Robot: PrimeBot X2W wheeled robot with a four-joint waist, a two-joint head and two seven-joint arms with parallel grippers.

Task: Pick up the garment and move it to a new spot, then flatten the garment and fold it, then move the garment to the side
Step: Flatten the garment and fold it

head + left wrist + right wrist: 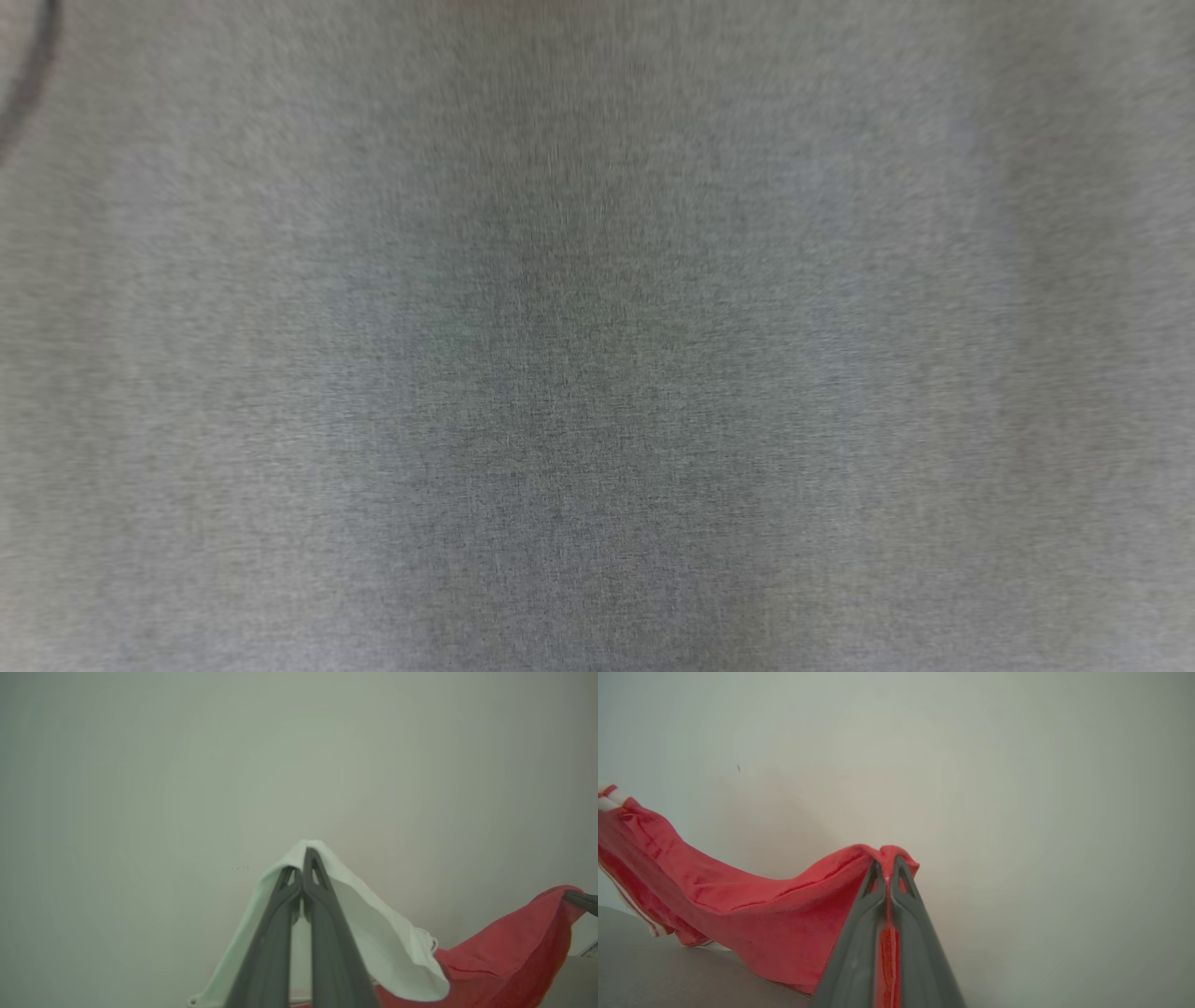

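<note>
I have the left end effector (305, 853) pinching the garment (373, 924) by its white edge, the right end effector (887, 864) pinching red cloth, both mid-frame.

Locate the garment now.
The garment spans both wrist views: left gripper pinches its white part, right gripper its red edge, cloth stretched between them.

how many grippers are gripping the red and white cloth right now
2. The left gripper is shut on a white part of the red and white fabric garment; the right gripper is shut on a red edge of it.
</note>
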